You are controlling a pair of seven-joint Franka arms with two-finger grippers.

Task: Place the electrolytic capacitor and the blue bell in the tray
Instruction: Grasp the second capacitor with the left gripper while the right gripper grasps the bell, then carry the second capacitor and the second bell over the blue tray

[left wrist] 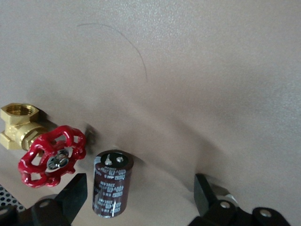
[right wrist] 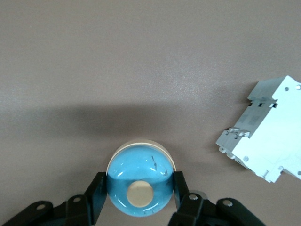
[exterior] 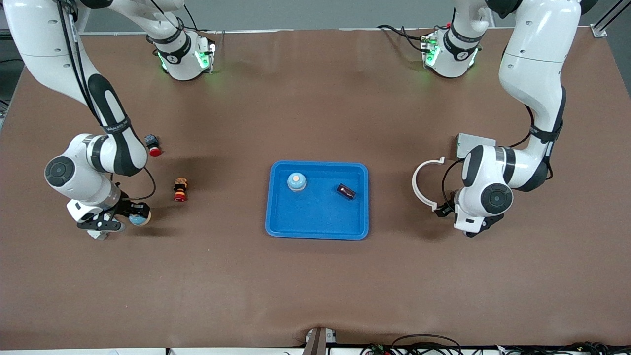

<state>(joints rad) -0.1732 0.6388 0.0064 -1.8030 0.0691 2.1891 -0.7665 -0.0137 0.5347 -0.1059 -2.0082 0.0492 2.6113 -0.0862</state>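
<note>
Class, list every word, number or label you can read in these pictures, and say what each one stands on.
None can be quoted as it reads.
On the electrolytic capacitor: pale print down the sleeve, too blurred to read.
On the black band of the right arm: white lettering, too small to read.
On the white breaker: no text visible.
On the blue bell in the right claw: no text visible.
</note>
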